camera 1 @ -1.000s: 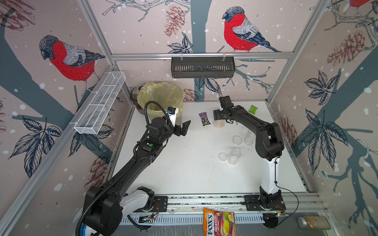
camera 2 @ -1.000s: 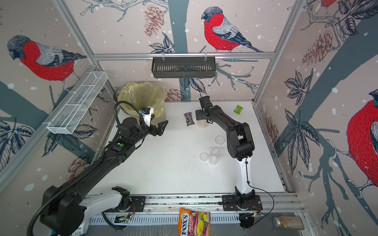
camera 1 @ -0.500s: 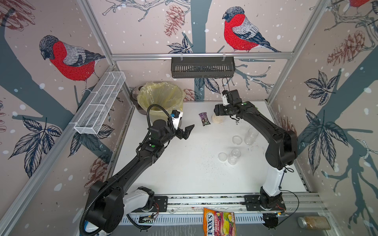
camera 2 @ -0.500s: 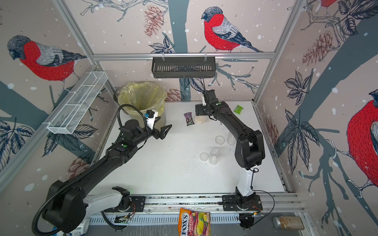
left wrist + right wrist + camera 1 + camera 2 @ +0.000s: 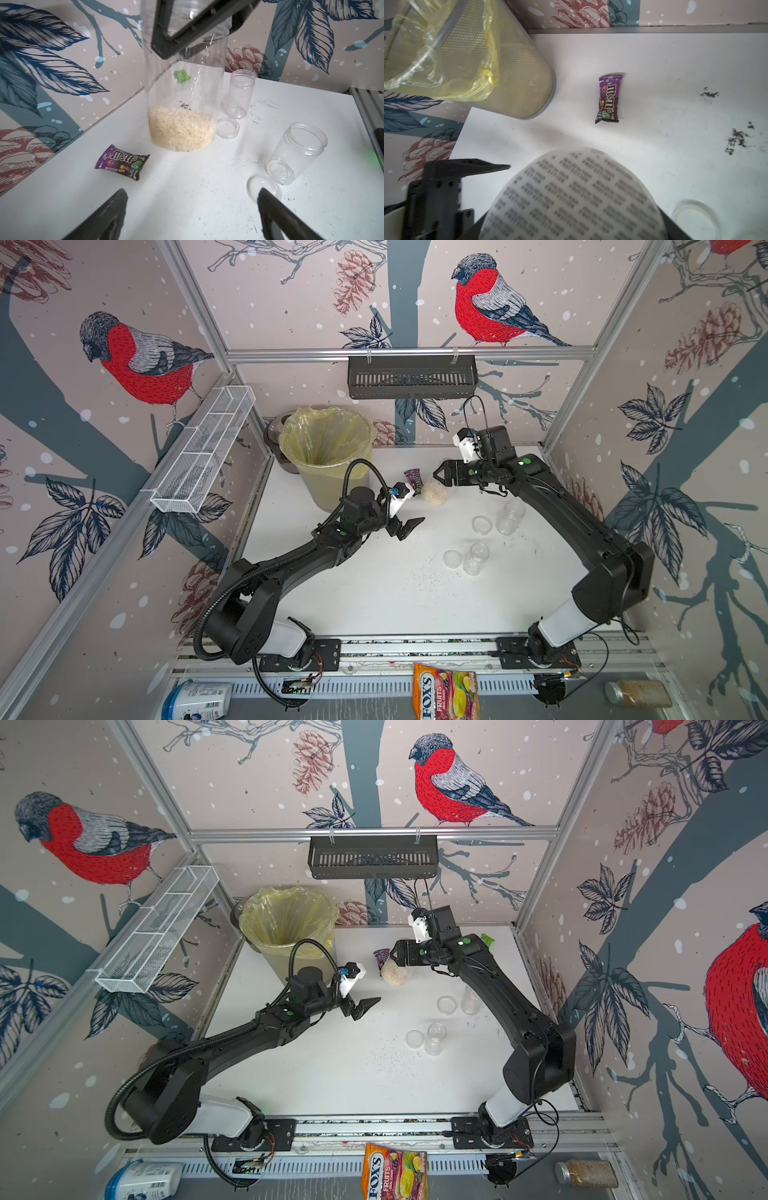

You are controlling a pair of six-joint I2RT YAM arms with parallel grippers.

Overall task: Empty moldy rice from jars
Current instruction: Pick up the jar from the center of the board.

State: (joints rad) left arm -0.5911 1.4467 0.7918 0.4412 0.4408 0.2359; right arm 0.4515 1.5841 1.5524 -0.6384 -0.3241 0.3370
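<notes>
Robot lab cell: aluminium frame (image 5: 407, 353), wallpaper panels (image 5: 291, 302)

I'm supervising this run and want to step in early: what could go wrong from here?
The right gripper holds the wide jar only near its lid, with the rice low; it could slip or swing. The right arm passes close by an empty slim jar and might topple it.

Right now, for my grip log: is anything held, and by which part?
The right gripper holds the wide jar by its upper wall, near the lid; the left gripper is open and empty.
</notes>
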